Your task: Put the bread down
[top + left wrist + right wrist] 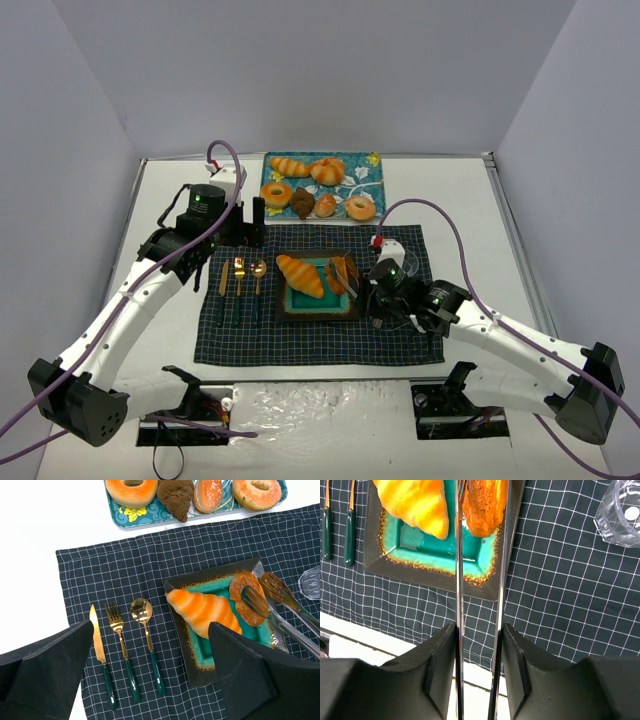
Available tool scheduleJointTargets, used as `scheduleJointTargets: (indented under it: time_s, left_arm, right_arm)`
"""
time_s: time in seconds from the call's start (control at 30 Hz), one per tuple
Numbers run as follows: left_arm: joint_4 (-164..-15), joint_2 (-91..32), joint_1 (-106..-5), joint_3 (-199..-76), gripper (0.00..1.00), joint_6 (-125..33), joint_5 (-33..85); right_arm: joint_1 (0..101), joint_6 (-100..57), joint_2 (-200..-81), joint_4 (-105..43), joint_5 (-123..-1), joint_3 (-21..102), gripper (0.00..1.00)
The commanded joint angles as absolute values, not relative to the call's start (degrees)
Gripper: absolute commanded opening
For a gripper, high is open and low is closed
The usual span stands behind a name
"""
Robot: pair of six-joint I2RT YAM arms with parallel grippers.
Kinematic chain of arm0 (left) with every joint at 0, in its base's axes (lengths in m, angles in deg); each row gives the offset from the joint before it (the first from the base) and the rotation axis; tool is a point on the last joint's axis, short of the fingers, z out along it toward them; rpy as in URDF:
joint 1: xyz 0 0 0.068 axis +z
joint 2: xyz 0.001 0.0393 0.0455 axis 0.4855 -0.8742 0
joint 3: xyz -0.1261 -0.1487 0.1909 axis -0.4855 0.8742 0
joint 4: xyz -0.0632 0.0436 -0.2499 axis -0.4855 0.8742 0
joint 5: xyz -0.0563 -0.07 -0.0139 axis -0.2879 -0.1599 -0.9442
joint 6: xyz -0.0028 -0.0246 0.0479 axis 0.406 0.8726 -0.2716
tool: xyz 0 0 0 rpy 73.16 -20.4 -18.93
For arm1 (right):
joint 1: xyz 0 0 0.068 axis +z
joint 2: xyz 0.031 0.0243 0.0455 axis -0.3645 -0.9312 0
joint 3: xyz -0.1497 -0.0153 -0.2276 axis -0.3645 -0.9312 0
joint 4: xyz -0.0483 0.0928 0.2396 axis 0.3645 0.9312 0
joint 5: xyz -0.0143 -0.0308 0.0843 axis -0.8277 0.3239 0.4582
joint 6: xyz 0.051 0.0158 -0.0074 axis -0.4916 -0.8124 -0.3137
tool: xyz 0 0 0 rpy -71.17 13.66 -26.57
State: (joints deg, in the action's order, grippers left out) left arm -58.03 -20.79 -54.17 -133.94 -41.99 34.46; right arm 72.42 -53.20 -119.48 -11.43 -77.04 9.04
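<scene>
While right gripper point(480, 630) clasps tongs point(459, 580), glazed orange-brown bread point(485, 502) between their arms, left gripper point(150, 670) wide.

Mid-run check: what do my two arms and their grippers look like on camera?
The left arm and right arm have white links with black joints and bases. A purple cable loops off each wrist, where small red lights glow. The left gripper and right gripper have broad, matte black, wedge-shaped fingers.
</scene>
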Motion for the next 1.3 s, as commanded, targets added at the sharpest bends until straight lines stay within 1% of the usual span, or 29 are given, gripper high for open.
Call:
scheduleJointTargets:
  time_s: [0.0,0.53,0.87,1.07,1.27]
  left_arm:
    - [-61.16,-20.67,-54.4,-135.02,0.97,-42.49,34.54]
    - [-61.07,-20.67,-54.45,-134.93,0.97,-42.49,34.63]
    - [-61.16,-20.67,-54.45,-134.93,0.97,-42.49,34.54]
    - [-61.16,-20.76,-54.62,-134.93,0.97,-42.49,34.54]
    - [-61.17,-20.78,-54.55,-134.94,0.97,-42.51,34.52]
  right_arm:
    - [73.32,-53.83,-120.2,-12.54,-79.88,12.27,0.36]
    - [74.46,-53.38,-119.76,-9.09,-83.35,17.45,0.37]
    - [73.36,-48.7,-123.37,-5.25,-94.72,27.69,0.4]
    - [64.26,-43.03,-127.72,-6.95,-96.42,32.55,0.42]
    - [50.31,-38.21,-130.14,-13.01,-90.87,35.17,0.42]
